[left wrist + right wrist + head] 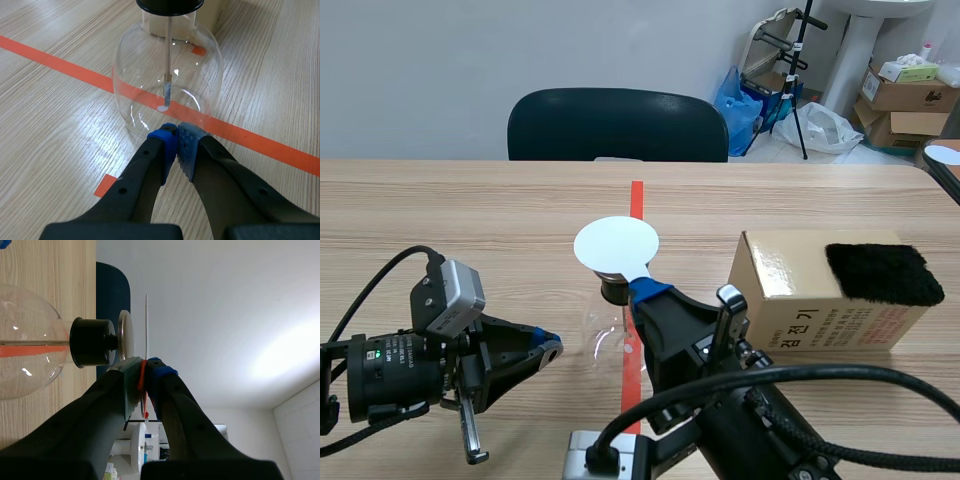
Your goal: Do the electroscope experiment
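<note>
1. I see the clear glass globe flask [605, 330] of the electroscope standing on the wooden table [470, 220], over the orange-red tape line [75, 70].
2. Inside the flask a thin metal rod [169, 60] runs down from the black round stopper [90, 341]. A small pale foil strip [168, 92] sits at its lower end.
3. The electroscope is upright, its long axis vertical along the rod. The stopper and the grey metal top plate [125, 335] point up.
4. My right gripper [145, 372] is clamped on the thin white round disc [616, 244] by an orange-red strip [142, 375] at its rim. The disc lies level just above the top plate, with a slim gap between them.
5. My left gripper [176, 142] is low beside the flask's base. Its fingers are closed on nothing, pads together, the tips pointing at the glass.
6. A brown cardboard box [800, 300] stands closed beyond my right arm, with a black fuzzy cloth pad [882, 272] lying on its top.
</note>
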